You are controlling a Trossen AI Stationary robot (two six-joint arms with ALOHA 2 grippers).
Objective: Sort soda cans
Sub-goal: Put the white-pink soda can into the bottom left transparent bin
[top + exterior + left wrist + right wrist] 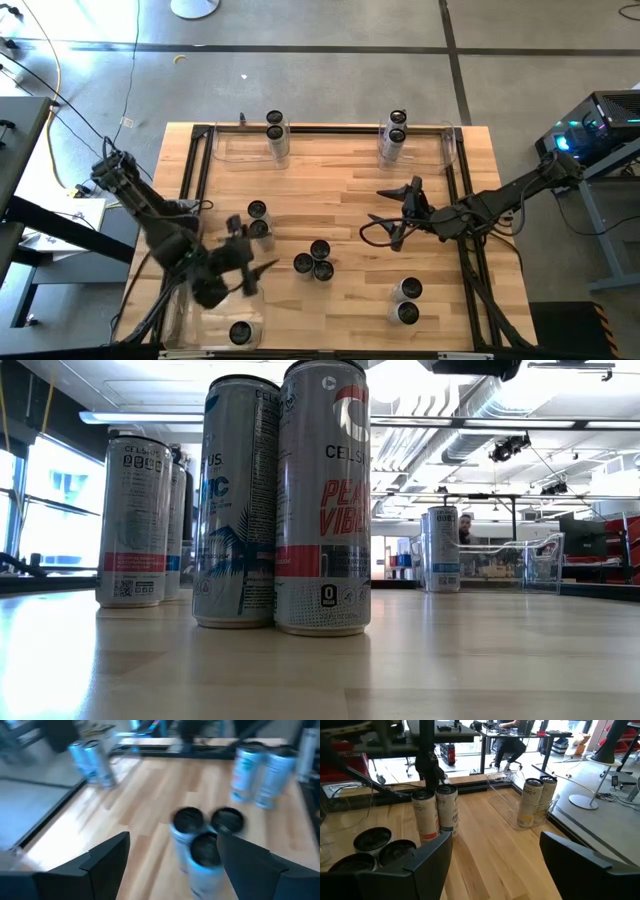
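Right up close in the low view, the nearest soda cans (322,500) read "CELSIUS", one with "PEACH VIBE" in red. Three cans (315,260) cluster mid-table, directly ahead of the left gripper (250,272), whose jaws are spread wide and empty. Over on the other side, the right gripper (400,212) hangs open too, holding nothing, above bare wood, with two cans (406,300) near it.

Overhead, I look straight down on my tabletop (350,190); low view hugs it; the overhead view shows all three clustered cans (314,260), the low one doesn't.
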